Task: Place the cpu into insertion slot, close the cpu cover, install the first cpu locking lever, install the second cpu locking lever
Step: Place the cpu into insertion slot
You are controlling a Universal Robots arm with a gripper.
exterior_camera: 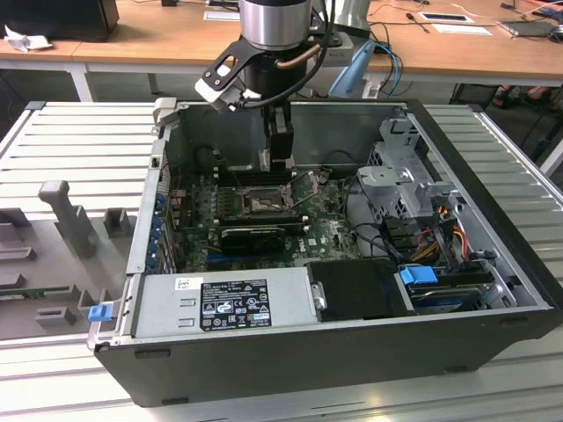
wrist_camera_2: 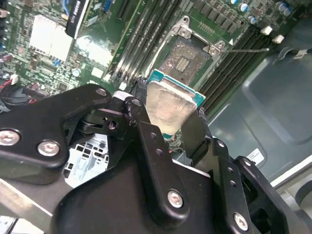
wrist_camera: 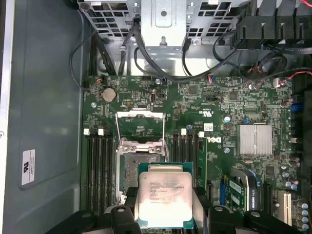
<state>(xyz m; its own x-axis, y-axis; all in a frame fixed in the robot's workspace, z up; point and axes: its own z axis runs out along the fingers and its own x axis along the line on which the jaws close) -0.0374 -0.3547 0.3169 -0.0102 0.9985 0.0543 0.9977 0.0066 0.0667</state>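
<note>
Gripper point(wrist_camera_2: 168, 127), mine, clamped on cpu point(wrist_camera_2: 170, 105) edges above insertion slot point(wrist_camera: 130, 170); in first wrist view cpu hides part of insertion slot; cpu cover point(wrist_camera: 140, 127) flipped open.

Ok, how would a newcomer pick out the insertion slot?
Inside the open computer case, find the green circuit board. The insertion slot is its dark square socket between the long memory slots, the only one with a silvery rim.

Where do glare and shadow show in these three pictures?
Second wrist view: glare whitens the chip held in the hand. First wrist view: the chip's top is also bright, and the board is evenly lit. Exterior view: the socket sits in dim shade inside the case.
</note>
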